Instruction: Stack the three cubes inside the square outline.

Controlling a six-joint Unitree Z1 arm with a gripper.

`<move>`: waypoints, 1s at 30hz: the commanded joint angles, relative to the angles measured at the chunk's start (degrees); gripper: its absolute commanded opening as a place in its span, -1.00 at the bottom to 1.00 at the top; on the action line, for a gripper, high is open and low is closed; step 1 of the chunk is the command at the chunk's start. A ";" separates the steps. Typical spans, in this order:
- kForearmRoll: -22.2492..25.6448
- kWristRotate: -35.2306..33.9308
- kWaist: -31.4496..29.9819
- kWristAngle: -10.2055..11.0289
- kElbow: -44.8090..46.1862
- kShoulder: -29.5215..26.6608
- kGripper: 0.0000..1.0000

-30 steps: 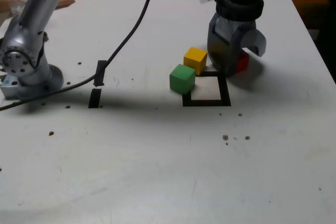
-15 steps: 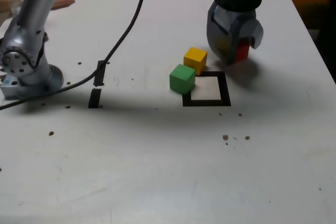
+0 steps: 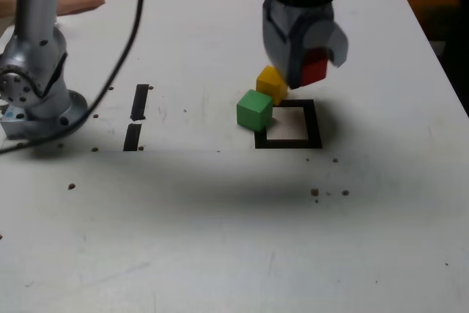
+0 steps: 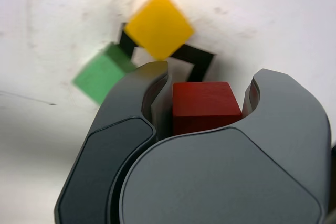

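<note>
**Inspector:** Exterior view, report.

**Operator:** I see the gripper (image 3: pixel 306 71) clamped on the red cube (image 3: pixel 314 70), raised off the table (image 3: pixel 220 240) just behind the square outline (image 3: pixel 288 124). The yellow cube (image 3: pixel 271 83) and green cube (image 3: pixel 254 110) sit at the outline's far-left corner in that view.

**Inspector:** Wrist view?

**Operator:** The red cube (image 4: pixel 206 106) sits between both jaws. The yellow cube (image 4: pixel 158 24), the green cube (image 4: pixel 102 74) and part of the outline (image 4: pixel 194 59) lie below.

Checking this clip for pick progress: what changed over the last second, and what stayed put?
The gripper, shut on the red cube, lifted it off the table and carried it toward the exterior view's left, above the square outline's far edge. The green cube, yellow cube and outline stayed put; the outline holds no cube.
</note>
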 commanded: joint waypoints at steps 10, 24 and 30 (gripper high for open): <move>-3.18 0.16 -7.68 -1.23 0.34 0.08 -0.90; -9.92 1.48 -8.39 -2.98 6.48 3.47 -0.88; -10.94 1.96 -8.37 -3.32 7.24 4.32 -0.87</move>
